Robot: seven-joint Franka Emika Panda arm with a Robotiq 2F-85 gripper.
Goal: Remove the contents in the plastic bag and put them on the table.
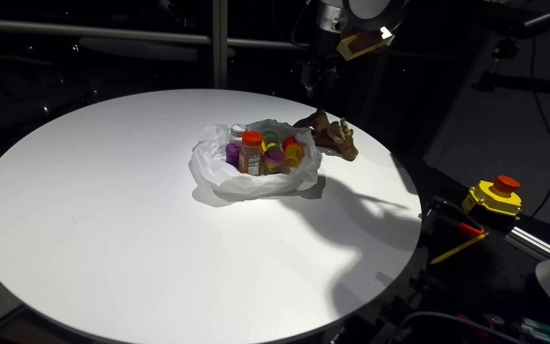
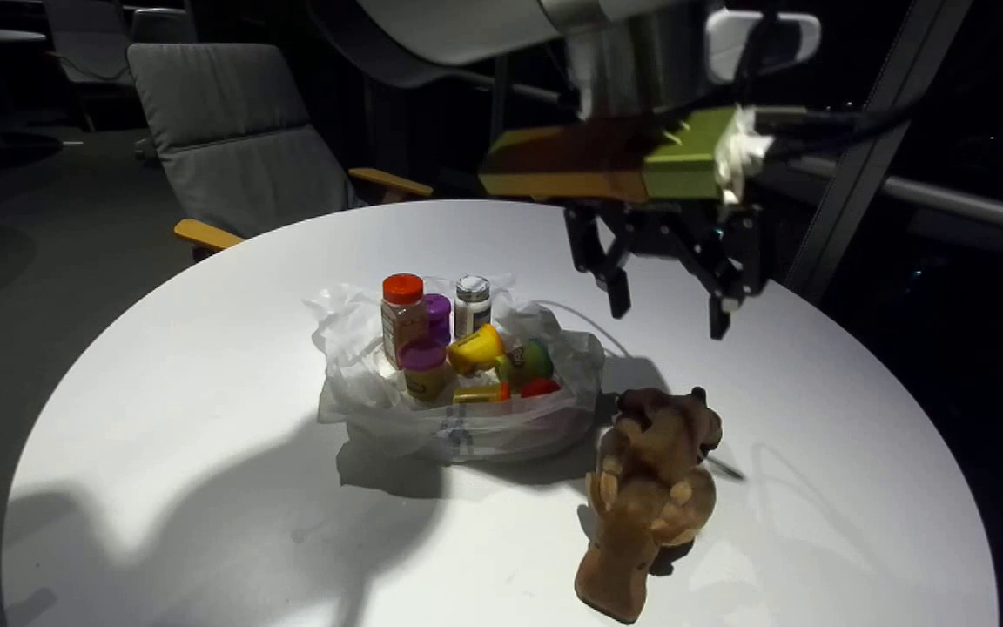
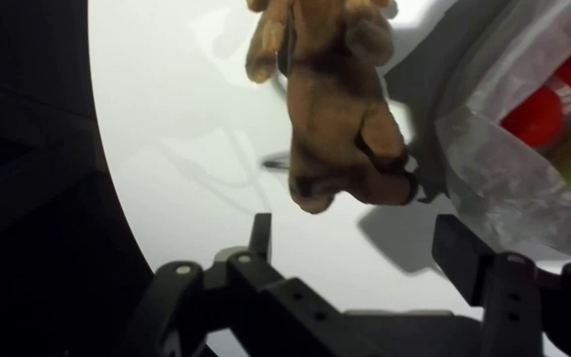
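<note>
Pincer [image 2: 666,313]: gaping, empty.
Plush toy [image 2: 654,501]: near bench [image 1: 112,229] edge; a bump could drop it.
Bag [image 2: 510,431]: snagging could spill it.

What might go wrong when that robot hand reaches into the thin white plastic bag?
The open black two-fingered gripper might snag the thin white plastic bag by its wrinkled film, dragging everything along.

The tall clear red-lidded jar stands close beside a small purple-lidded yellow tub, so lifting one could topple the other.
</note>
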